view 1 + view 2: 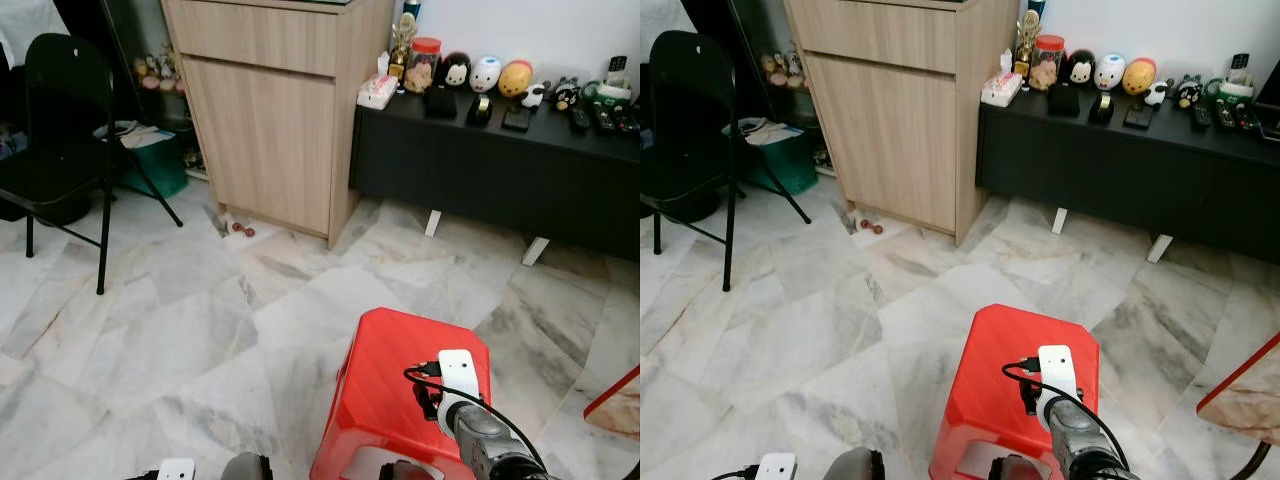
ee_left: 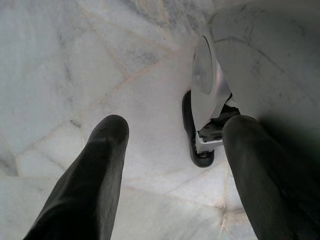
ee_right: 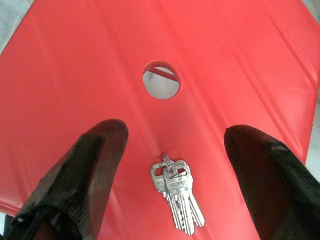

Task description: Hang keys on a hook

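A bunch of silver keys on a small ring lies flat on the top of a red plastic stool, a little below its round centre hole. My right gripper hovers open just above the stool, its two black fingers standing either side of the keys without touching them. From the head view, my right arm reaches over the near edge of the stool. My left gripper hangs open over the marble floor, beside my own foot.
A wooden cabinet stands ahead, with a low black bench full of figurines and remotes to its right. A black folding chair is at the left. Marble floor lies open between them and the stool.
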Robot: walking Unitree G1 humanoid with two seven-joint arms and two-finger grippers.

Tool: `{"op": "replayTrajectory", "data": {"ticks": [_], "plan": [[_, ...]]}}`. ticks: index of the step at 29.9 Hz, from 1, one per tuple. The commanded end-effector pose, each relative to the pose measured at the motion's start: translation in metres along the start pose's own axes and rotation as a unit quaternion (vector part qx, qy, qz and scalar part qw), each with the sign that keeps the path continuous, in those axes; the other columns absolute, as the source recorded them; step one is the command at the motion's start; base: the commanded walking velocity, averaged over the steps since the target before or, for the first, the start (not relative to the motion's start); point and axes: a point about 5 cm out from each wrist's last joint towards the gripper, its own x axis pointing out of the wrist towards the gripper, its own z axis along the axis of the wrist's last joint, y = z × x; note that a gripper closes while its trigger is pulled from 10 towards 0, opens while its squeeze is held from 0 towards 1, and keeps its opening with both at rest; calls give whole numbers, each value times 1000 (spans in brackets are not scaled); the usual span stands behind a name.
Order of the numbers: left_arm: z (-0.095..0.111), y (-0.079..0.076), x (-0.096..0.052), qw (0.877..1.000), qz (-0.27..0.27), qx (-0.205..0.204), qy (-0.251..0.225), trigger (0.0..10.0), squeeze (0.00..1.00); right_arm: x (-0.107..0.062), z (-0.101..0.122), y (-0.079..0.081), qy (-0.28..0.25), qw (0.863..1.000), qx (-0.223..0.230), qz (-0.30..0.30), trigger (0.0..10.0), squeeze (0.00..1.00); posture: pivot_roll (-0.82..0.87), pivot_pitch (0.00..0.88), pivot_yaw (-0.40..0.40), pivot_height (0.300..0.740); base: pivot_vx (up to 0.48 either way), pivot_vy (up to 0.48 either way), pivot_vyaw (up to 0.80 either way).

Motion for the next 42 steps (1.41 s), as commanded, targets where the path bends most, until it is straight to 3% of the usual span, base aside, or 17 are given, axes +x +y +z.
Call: {"op": "replayTrajectory", "data": {"ticks": [1,15,31,37,42], "plan": [[-7,-2,-1,1000,-6,4,13,10000,0,0,1,1,-4,1000,7,2,10000,0,55,61,-49,617,0,0,0],[-7,-5,-1,1000,-7,3,13,10000,0,1,9,4,-12,1000,2,7,10000,0,59,68,-53,613,0,0,0],[-8,-19,0,1000,-14,6,13,10000,0,3,19,1,4,1000,-3,-10,10000,0,67,53,-46,613,0,0,0],[-17,-1,-4,1000,-5,9,20,10000,0,2,13,-9,17,998,52,-37,10000,0,77,56,-38,613,0,0,0],[-26,5,-7,1000,-1,11,24,10000,0,1,4,-8,26,998,52,-26,10000,0,89,74,-29,613,0,0,0]]}}
